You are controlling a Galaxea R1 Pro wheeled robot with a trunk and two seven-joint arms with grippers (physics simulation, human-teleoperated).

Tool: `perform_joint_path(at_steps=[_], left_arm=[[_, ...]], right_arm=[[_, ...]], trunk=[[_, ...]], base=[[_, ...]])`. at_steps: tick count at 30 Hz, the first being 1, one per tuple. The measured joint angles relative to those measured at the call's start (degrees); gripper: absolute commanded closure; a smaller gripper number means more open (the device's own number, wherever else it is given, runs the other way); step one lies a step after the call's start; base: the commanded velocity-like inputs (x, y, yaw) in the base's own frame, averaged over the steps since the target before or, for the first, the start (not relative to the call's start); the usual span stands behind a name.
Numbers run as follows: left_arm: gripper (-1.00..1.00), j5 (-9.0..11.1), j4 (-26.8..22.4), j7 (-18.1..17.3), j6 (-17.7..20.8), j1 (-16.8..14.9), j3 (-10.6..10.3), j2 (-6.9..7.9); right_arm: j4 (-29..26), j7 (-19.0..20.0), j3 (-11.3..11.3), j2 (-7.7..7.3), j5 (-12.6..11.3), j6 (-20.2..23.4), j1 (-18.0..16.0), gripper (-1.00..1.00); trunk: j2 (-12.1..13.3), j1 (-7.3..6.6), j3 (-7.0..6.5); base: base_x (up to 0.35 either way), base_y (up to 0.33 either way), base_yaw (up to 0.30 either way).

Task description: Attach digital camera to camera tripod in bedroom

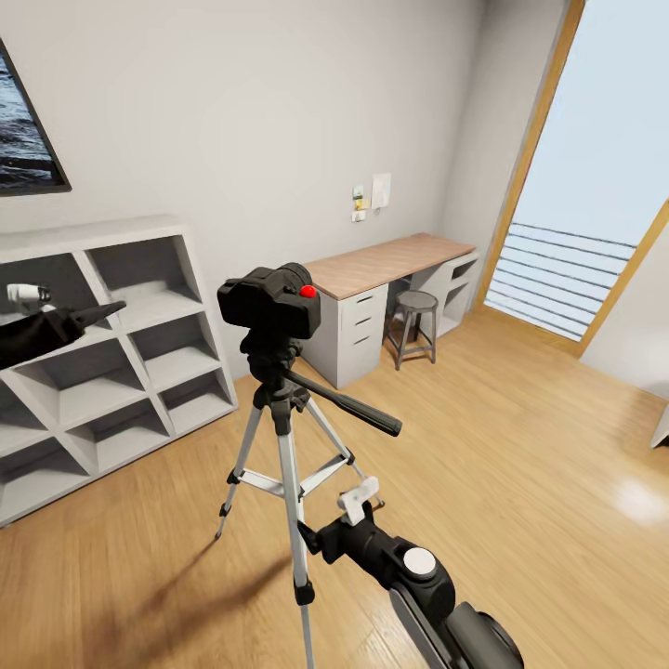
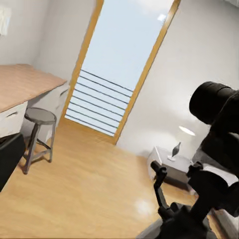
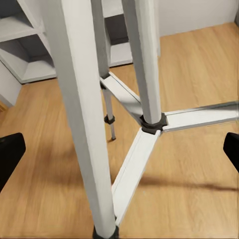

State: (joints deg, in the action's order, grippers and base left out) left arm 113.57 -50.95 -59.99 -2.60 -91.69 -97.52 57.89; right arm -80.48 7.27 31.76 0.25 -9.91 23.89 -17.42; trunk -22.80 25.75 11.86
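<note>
The camera [image 1: 270,302] sits on top of the tripod [image 1: 286,437] head, upright, its red button showing, so by the look of it the attaching is done or nearly so. The right gripper [image 1: 316,539] is low, right at the tripod's legs; in the right wrist view its two black fingertips [image 3: 10,155] stand wide apart at either edge, with the near leg and the centre brace just ahead between them, gripping nothing. The left gripper [image 1: 98,314] is off to the side by the white shelves [image 1: 139,372], well apart from the camera; whether it is spread or pressed together cannot be told. In the left wrist view the camera [image 2: 219,129] appears from the side, with the stool [image 2: 39,130] and desk [image 2: 25,82] beyond. The main risk is the right arm: a swing or lift from here could catch a leg or brace and tip the tripod, throwing the camera onto the floor [image 1: 520,437]. The pan handle [image 1: 348,407] just above that arm could also be knocked, twisting the head.
</note>
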Motion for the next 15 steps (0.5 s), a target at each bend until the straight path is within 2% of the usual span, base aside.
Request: perform_joint_path(at_steps=[3, 6, 13, 14, 15], left_arm=[[-1.00, 2.7, -0.1, 0.8, 1.3, 3.2, -0.2, 0.69], [-1.00, 4.1, -0.2, 1.3, 2.0, 6.1, -0.4, 1.21], [-1.00, 5.2, -0.3, 1.6, 2.8, 15.3, -0.7, 3.71], [-1.00, 5.3, -0.3, 1.6, 2.8, 15.3, -0.7, 3.71], [-1.00, 5.3, -0.3, 1.7, 2.8, 16.8, -0.7, 4.03]], right_arm=[[-2.0, 0.1, -0.1, -1.39, 0.0, 1.4, 1.1, -1.00], [-3.1, 0.1, -0.2, -2.66, -0.1, 2.7, 1.7, -1.00], [-4.3, 0.2, -0.1, -7.03, -0.6, 4.8, 3.1, -1.00], [-4.3, 0.2, -0.1, -7.05, -0.6, 4.8, 3.1, -1.00], [-4.4, 0.2, -0.1, -7.65, -0.6, 5.1, 3.5, -1.00]], trunk=[[0.0, 0.00, 0.00], [0.0, 0.00, 0.00], [0.0, 0.00, 0.01], [0.0, 0.00, 0.00], [0.0, 0.00, 0.01]], base=[[0.000, 0.000, 0.000], [0.000, 0.000, 0.000], [0.000, 0.000, 0.000], [0.000, 0.000, 0.000], [0.000, 0.000, 0.000]])
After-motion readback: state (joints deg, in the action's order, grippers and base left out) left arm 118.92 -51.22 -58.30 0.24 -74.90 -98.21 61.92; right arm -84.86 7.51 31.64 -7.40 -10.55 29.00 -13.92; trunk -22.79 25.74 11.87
